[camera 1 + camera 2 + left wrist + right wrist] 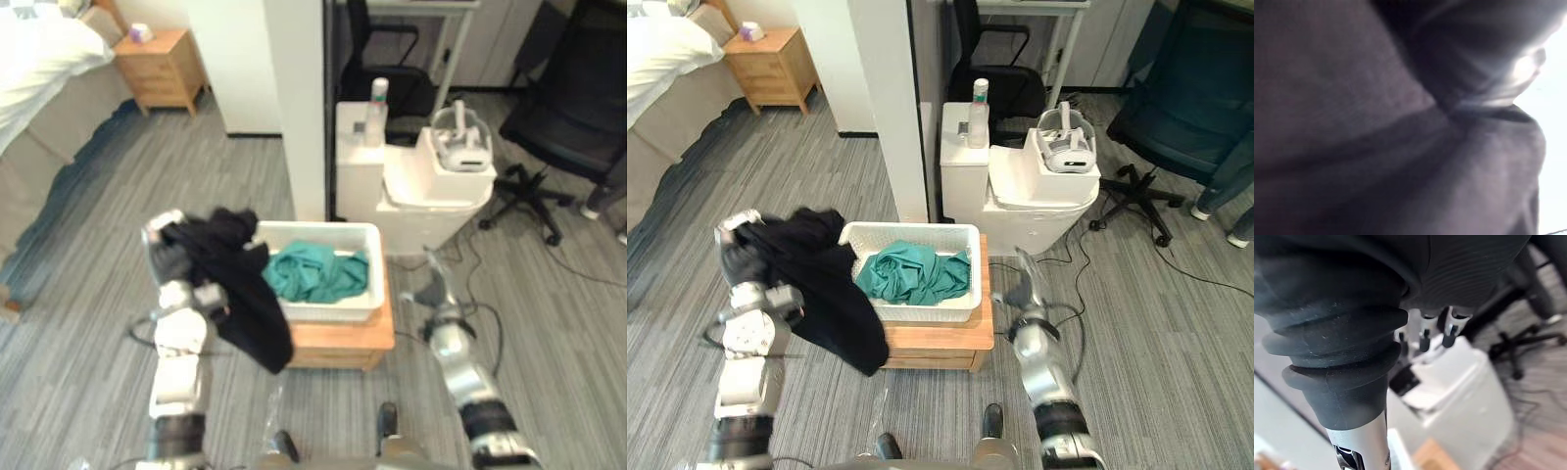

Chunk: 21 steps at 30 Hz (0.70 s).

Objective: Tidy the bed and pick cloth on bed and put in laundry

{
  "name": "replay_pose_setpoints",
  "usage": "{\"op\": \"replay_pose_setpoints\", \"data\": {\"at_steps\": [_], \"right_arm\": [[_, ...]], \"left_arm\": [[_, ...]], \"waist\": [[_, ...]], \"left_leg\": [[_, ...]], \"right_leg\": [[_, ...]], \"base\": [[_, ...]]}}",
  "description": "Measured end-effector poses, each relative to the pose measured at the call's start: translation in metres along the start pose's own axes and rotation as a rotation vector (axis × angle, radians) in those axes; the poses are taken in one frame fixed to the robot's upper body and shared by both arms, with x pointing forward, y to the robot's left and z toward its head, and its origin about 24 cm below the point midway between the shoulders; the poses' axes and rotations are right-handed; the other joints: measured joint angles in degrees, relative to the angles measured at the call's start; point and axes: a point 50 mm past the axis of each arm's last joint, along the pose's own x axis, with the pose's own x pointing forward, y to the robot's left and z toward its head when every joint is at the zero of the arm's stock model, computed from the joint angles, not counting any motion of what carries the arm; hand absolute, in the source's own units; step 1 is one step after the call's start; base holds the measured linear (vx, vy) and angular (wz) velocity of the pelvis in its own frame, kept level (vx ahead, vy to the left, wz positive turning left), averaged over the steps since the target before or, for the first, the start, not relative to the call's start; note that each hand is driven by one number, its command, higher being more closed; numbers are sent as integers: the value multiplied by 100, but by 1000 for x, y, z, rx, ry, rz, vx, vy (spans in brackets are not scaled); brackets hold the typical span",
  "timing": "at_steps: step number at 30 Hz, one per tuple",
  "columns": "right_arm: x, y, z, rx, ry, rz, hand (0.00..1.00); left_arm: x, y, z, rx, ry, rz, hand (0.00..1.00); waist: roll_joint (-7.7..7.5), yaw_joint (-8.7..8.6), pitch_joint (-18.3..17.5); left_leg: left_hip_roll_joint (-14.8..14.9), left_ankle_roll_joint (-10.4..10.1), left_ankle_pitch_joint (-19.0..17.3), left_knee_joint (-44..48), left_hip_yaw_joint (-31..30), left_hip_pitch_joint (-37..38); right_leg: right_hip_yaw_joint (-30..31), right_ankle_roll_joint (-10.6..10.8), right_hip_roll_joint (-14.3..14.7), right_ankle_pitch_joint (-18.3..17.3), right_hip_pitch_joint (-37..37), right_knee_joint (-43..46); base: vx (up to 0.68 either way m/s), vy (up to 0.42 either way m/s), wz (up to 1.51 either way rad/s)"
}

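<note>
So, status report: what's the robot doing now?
Left hand carrying black cloth beside white basket. Right hand open, empty. Green cloth already in basket. Nothing in the way.

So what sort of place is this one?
Probably a bedroom set up inside an office or lab: a bed and nightstand on the left, a laundry basket on a low wooden stand, office chairs behind.
</note>
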Motion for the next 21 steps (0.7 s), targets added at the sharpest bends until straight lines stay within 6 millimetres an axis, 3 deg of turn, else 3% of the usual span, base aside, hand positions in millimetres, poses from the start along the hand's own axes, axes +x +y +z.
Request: {"op": "replay_pose_setpoints", "data": {"at_steps": [2, 5, 9, 11, 15, 21], "right_arm": [[-23, -1, -38, 13, 127, 19, 0], [-58, 1, -83, 22, 300, 58, 0], [-95, 3, -121, 39, 483, 75, 0], [-104, 7, -127, 59, 525, 82, 0], [-115, 23, -125, 109, 560, 110, 0], [-111, 31, -117, 145, 547, 91, 0]], "left_arm": [[37, 5, 2, 130, -26, 29, 100], [69, 9, 10, 253, -41, 51, 100], [88, 0, 16, 360, -51, 29, 100], [90, -4, 12, 396, -32, 21, 100], [88, -18, -3, 486, 17, -41, 100], [67, -64, -13, 441, 35, -160, 100]], "waist": [[-44, -203, -28], [-143, -472, -100], [-173, -802, -119], [-173, -838, -119], [-166, -1119, -106], [-97, -1236, 177]], "left_leg": [[-4, -7, -5, -3, 60, 27], [3, -50, -38, -5, 148, -26], [-14, -50, -37, -5, 319, -216], [-16, -48, -36, -4, 456, -250], [-11, -54, -42, -1, 749, -406], [-38, -93, -98, 32, 869, -418]], "right_leg": [[77, -23, 3, -22, -20, -12], [198, -30, -8, -18, -155, -12], [365, -79, -2, 54, -483, 34], [525, -88, 31, 91, -610, 27], [826, -100, 105, 236, -936, 9], [977, -87, 110, 260, -1026, 18]], "base": [[-60, -26, -19], [-43, -18, -24], [-8, -14, -22], [10, -12, -42], [28, -22, -38], [21, -4, -12]]}}
